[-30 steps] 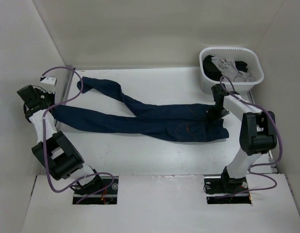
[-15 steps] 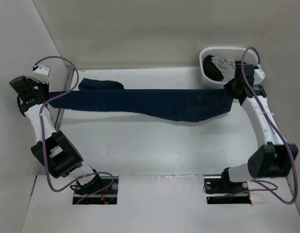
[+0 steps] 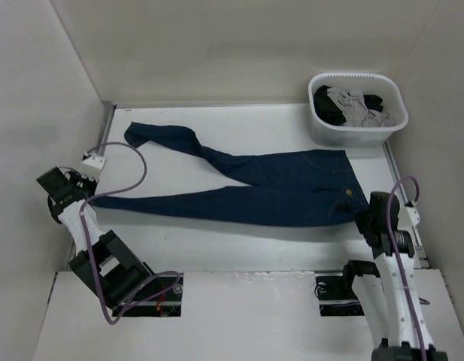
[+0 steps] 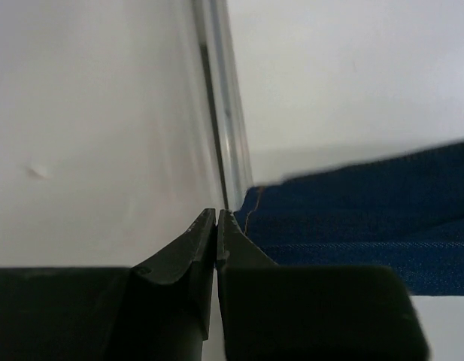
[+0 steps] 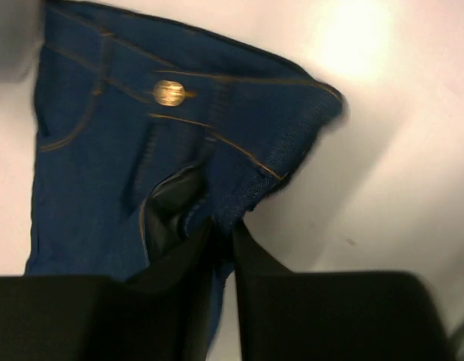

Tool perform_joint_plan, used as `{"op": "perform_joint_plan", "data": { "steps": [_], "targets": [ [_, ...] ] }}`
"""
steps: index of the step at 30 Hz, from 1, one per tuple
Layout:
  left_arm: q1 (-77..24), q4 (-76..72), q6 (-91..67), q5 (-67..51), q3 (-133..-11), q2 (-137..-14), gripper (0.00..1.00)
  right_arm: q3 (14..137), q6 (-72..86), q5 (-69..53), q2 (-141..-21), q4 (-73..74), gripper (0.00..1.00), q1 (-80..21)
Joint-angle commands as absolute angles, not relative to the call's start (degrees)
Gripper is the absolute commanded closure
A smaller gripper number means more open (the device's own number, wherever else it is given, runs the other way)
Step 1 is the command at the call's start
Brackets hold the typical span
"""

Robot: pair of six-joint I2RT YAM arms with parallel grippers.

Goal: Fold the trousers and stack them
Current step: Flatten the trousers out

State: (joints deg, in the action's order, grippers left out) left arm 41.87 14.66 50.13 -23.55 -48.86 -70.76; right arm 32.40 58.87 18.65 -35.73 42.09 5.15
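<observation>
Limp, fairly heavy denim, the trousers [image 3: 277,192] stretch across the table [image 3: 216,241], near side held up off it, waist near right, legs leftward, and are best gripped at the waistband, which the right gripper [image 5: 220,233] pinches, and at the hems, where the left gripper [image 4: 217,218] sits with fingers together.

White basket [image 3: 344,135] far right on table [image 3: 216,242], grey and black garments [image 3: 350,105] inside

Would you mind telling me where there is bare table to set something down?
Free: the far strip between the trousers and the back wall, left of the basket; the near strip between the trousers and the arm bases. Crowded: the far right corner, basket there.
</observation>
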Motion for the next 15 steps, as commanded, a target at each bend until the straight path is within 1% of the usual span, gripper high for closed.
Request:
{"op": "perform_joint_plan", "data": {
  "steps": [1,2,3,4,7,8,9,12,15],
  "targets": [
    [44.16,17.74,63.34,-22.94,-43.09,-66.19,1.00,30.42,69.59,19.86,-27.09,54.46,0.77,7.34],
    [44.78,18.88,66.68,-22.42,-41.33,-64.88,1.00,30.15,70.65,19.86,-25.33,57.36,0.70,7.69],
    [45.39,19.94,69.75,-21.98,-39.57,-63.47,1.00,30.67,71.71,20.47,-23.83,58.87,0.68,7.00],
    [46.09,20.73,72.74,-21.45,-37.81,-62.06,1.00,31.37,72.59,21.52,-23.30,60.28,0.67,6.38],
    [47.94,21.88,79.79,-20.92,-33.94,-58.90,0.99,32.78,74.00,22.32,-24.43,64.76,0.60,6.46],
    [48.21,21.97,81.20,-20.83,-32.97,-58.02,0.99,33.13,73.74,22.59,-24.61,65.30,0.56,6.55],
    [48.30,22.49,82.25,-20.22,-32.35,-57.40,0.97,33.48,73.48,23.02,-24.44,65.30,0.56,6.55],
    [47.95,25.65,84.63,-17.50,-32.43,-56.52,0.90,34.54,71.90,24.96,-23.64,64.34,0.54,6.29],
    [48.65,29.78,86.39,-15.48,-34.44,-56.77,0.79,36.03,69.09,25.93,-26.18,60.75,0.51,5.76]
  ]
}}
